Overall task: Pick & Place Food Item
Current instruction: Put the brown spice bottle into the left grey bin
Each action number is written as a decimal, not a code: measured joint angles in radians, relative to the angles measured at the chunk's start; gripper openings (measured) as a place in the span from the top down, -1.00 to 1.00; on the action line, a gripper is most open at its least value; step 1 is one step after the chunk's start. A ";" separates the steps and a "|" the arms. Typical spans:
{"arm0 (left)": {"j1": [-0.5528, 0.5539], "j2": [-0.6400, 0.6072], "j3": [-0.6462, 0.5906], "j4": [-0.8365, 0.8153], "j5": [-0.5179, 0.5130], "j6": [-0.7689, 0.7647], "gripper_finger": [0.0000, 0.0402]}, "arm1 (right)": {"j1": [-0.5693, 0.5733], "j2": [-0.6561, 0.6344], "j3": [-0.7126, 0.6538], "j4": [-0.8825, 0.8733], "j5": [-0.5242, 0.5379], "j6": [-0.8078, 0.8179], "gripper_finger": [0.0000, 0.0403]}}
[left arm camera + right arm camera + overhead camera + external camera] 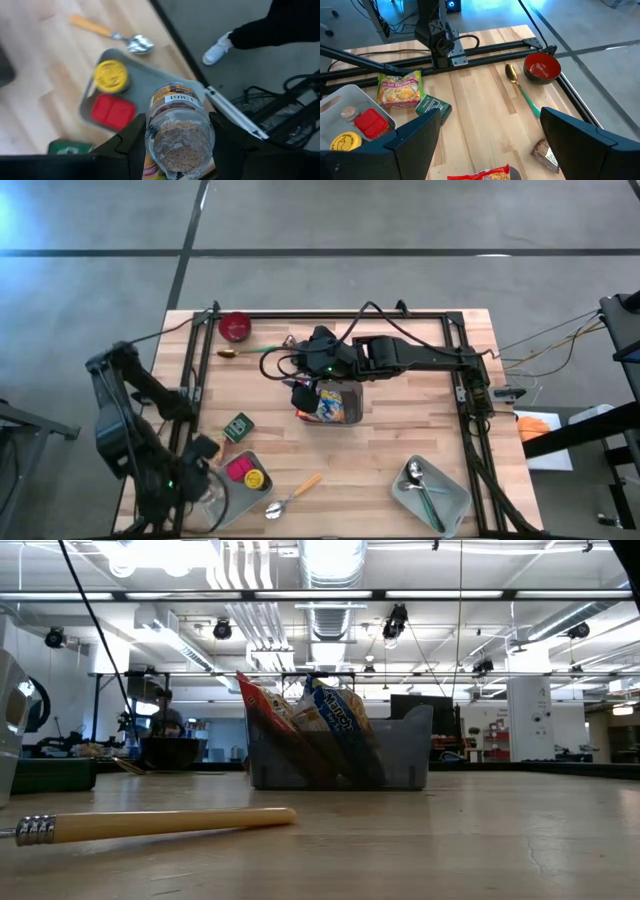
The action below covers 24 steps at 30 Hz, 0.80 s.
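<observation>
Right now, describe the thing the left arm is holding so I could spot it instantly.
Look at the table's near left corner, above the grey tray holding a yellow lid and a red block. The left pincer grips a brown, speckled food item wrapped in clear, crinkled plastic.

The clear plastic-wrapped brown food item with a yellow-brown label [179, 131] is clamped at its sides between the left gripper's [177, 145] dark fingers [131, 142], tipped so its round base faces the wrist camera. It hangs above the grey tray [150, 82] at the table's near left corner, where a yellow round lid [111, 76] and a red block [112, 110] lie
</observation>
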 joint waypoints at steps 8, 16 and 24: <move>-0.071 0.104 0.000 0.059 0.032 0.008 0.18 | 0.000 0.000 -0.002 0.000 0.000 0.000 -0.68; -0.116 0.212 0.000 0.058 0.052 0.005 0.18 | 0.000 0.000 -0.003 0.000 0.000 0.000 -0.68; -0.115 0.139 -0.185 0.137 0.021 -0.088 0.18 | 0.000 0.000 -0.003 0.000 0.000 0.000 -0.68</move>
